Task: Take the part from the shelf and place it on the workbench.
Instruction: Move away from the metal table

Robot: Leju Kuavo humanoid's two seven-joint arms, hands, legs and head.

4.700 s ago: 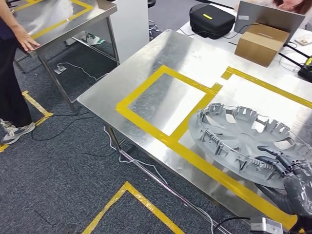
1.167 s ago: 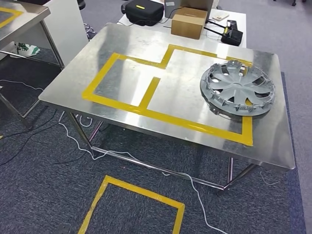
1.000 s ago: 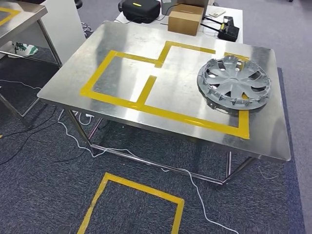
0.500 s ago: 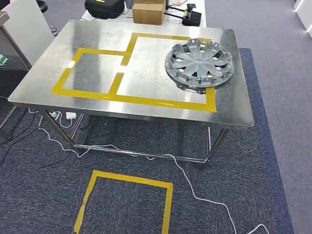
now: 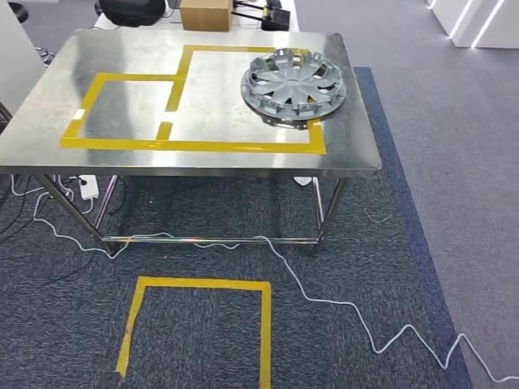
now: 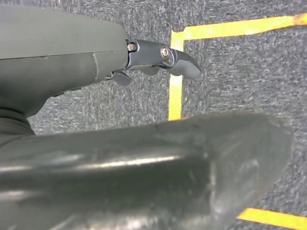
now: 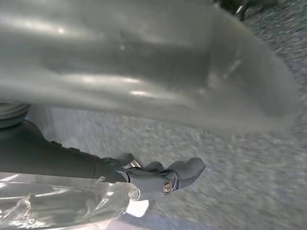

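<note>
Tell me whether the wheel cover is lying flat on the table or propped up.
Lying flat. The wheel cover rests on the metal table, its rim down all around, over the corner of the yellow tape outline. No hand touches it.

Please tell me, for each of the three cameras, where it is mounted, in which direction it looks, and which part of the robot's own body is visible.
Head view: high on the body, looking forward and down at the steel workbench with the grey wheel cover.
Left wrist view: behind the left hand, looking down at carpet and yellow floor tape.
Right wrist view: behind the right hand, looking down at blurred grey carpet.
Shared: head and left wrist views both show yellow floor tape on carpet.
</note>
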